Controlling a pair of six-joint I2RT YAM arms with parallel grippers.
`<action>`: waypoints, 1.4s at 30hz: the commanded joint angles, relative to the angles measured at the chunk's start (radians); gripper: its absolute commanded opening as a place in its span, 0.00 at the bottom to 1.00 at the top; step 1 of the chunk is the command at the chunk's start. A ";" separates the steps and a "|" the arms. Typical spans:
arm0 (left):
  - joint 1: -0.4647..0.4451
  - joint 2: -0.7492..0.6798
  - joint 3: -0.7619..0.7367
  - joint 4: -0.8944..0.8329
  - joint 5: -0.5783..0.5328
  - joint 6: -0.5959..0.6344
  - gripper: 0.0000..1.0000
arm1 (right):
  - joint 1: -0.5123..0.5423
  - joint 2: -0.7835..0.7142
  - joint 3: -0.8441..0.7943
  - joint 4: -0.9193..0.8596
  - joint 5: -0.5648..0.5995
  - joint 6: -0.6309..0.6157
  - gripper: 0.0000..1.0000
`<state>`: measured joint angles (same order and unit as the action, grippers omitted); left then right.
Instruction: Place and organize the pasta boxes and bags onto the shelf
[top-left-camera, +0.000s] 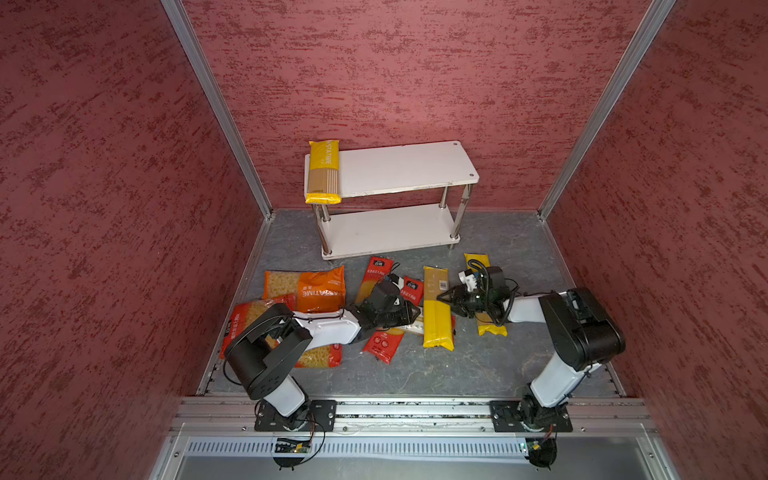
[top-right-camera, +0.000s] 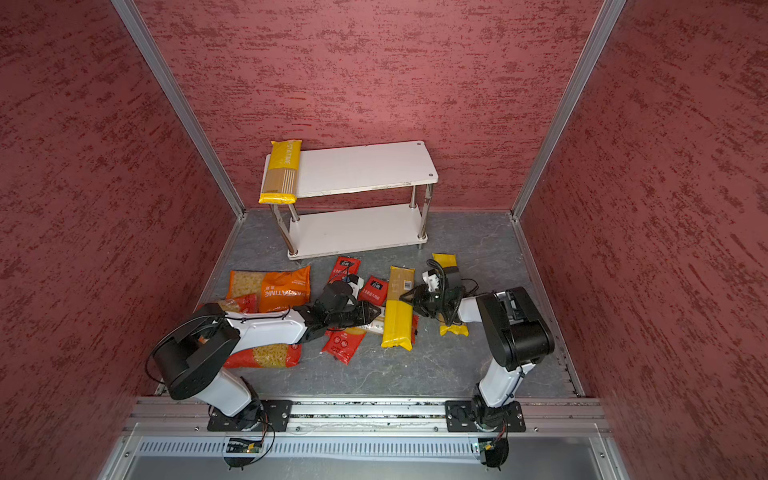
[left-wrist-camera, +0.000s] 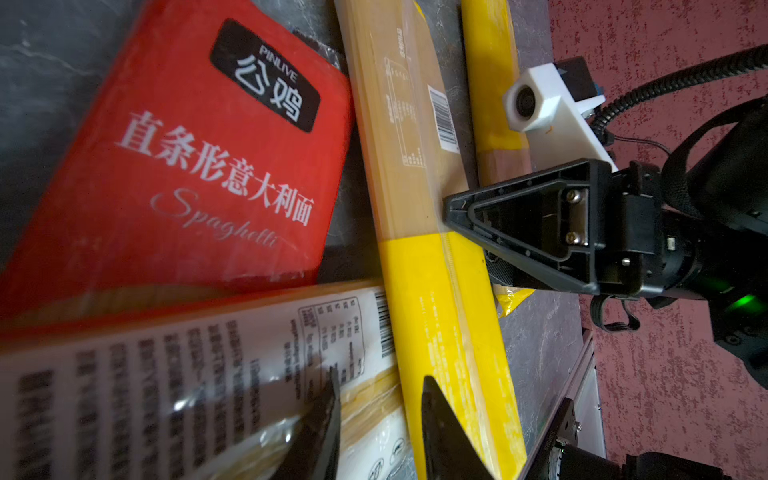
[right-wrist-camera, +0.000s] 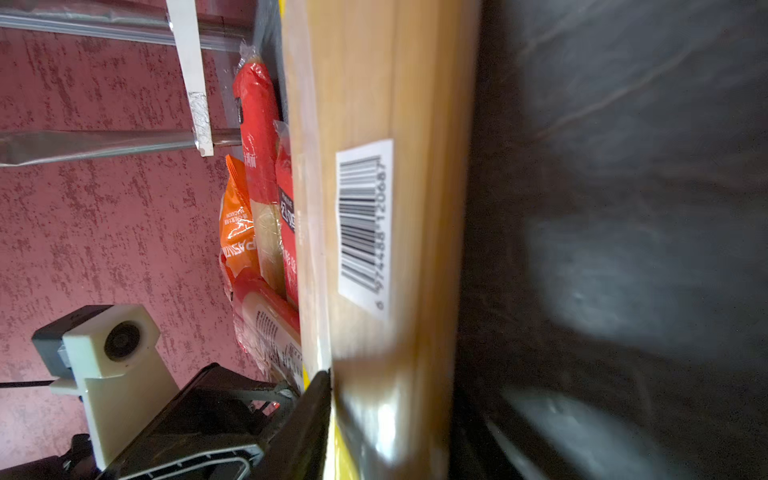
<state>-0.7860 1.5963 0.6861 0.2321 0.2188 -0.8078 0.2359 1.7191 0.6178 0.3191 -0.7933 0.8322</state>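
**A:** How far along is the shelving?

**B:** Barely begun, I judge. One long yellow spaghetti pack lies across the left end of the top board of the small white two-tier shelf with chrome posts. The shelf stands at the far edge of the grey stone-patterned surface, and its lower board carries nothing.

**A:** So what is left?

**B:** Eight packs, all on the surface in front of the shelf.
- **Yellow spaghetti:** two more long packs, the middle yellow pack and one toward the right edge, partly under the right arm.
- **Red spaghetti:** three long red spaghetti bags. Two lie side by side. The third, the crosswise red bag, has its printed back up and one end tucked under the middle yellow pack.
- **Short pasta:** three wider short-pasta bags by the left edge. One is orange and two are red, both partly hidden by the left arm.

**A:** And the hands?

**B:** The left hand hovers low over the crosswise red bag and the middle yellow pack. Its jaws stand a narrow gap apart, with nothing pinched between them. The right hand meets that same yellow pack from the other side. In the right wrist view one finger lies against the pack's edge, but I cannot tell whether it is clamped.
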 joint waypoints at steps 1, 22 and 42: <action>-0.005 -0.010 -0.017 -0.025 0.002 -0.003 0.34 | 0.013 -0.044 -0.012 0.093 -0.034 0.037 0.27; 0.045 -0.153 -0.016 -0.089 -0.004 0.024 0.33 | 0.102 -0.281 0.415 -0.995 0.765 -0.448 0.09; 0.064 -0.219 -0.053 -0.142 -0.024 0.032 0.33 | 0.429 0.025 0.576 -0.960 0.927 -0.334 0.16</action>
<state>-0.7280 1.3880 0.6353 0.1078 0.2028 -0.7944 0.6266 1.7226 1.1507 -0.6952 0.1795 0.4438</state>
